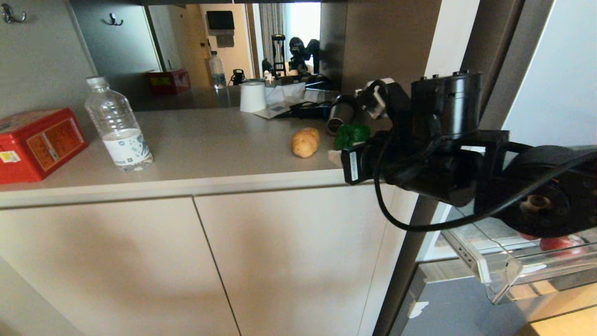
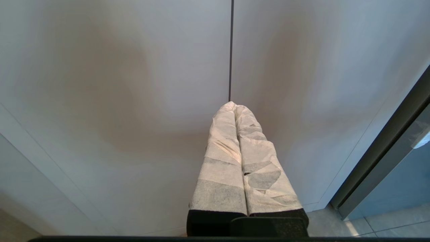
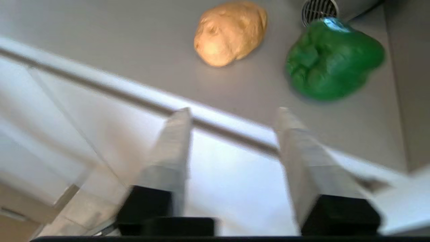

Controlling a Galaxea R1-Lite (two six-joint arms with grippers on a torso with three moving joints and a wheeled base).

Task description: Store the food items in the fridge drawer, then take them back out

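On the beige table [image 1: 210,140], the potato [image 1: 305,142] lies just left of the green bell pepper [image 1: 352,135], both untouched, while the right end effector [image 3: 231,114] hangs empty, fingers apart, at the table's front edge and the clear fridge drawer [image 1: 508,275] sits below.

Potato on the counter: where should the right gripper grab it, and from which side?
Grip the potato across its narrow middle, coming from above. It lies flat on the counter with clear space around it, apart from the green pepper. The right gripper is open and empty.
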